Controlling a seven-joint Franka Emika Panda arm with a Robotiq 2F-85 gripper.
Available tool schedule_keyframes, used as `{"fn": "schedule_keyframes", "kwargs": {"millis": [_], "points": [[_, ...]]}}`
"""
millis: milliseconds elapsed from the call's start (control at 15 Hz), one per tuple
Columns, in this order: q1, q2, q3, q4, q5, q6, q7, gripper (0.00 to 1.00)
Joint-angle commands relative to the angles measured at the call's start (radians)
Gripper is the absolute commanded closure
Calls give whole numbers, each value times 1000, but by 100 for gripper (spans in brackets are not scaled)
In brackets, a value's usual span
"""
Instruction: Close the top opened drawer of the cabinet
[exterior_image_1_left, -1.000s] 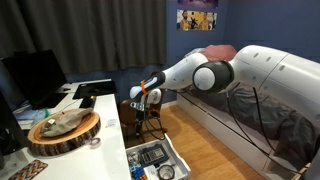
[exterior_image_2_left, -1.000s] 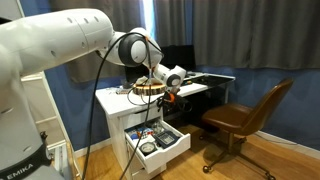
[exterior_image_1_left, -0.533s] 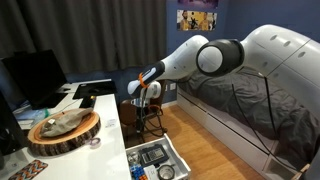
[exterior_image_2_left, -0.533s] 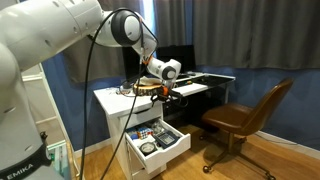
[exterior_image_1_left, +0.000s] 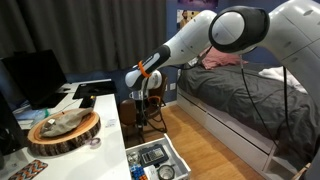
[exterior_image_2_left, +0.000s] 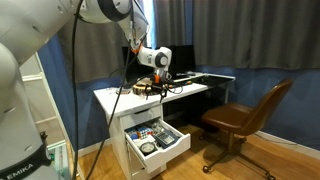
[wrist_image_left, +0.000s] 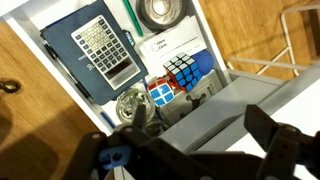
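The opened drawer (exterior_image_2_left: 146, 131) is seen pulled out of the cabinet (exterior_image_2_left: 113, 120), front turned toward the chair (exterior_image_2_left: 243, 115), long axis along the pull. A lower drawer (exterior_image_2_left: 165, 150) is shut beneath. The gripper (exterior_image_2_left: 157, 86), jaws spread, is held above; its fingers are blurred in the wrist view.

A brown swivel chair (exterior_image_2_left: 245, 115) stands on the wood floor (exterior_image_2_left: 262, 162) before dark curtains (exterior_image_2_left: 250, 40). In an exterior view a grey bed (exterior_image_1_left: 232, 96) (pink pillow (exterior_image_1_left: 222, 60) at its head) lies along the wall, and a round wooden slab (exterior_image_1_left: 63, 131) sits near a black monitor (exterior_image_1_left: 35, 78).
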Motion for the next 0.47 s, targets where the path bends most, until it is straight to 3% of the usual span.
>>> {"fn": "schedule_keyframes", "kwargs": {"millis": [0,133,200,400], "points": [[-29,-144,36,-162,-56,21,51,0],[-33,-200,42,-229,-94,72,20,0],[-38,-107,53,-107,-71,10,35,0],[-44,-121,61,-119,-73,13,34,0]]}}
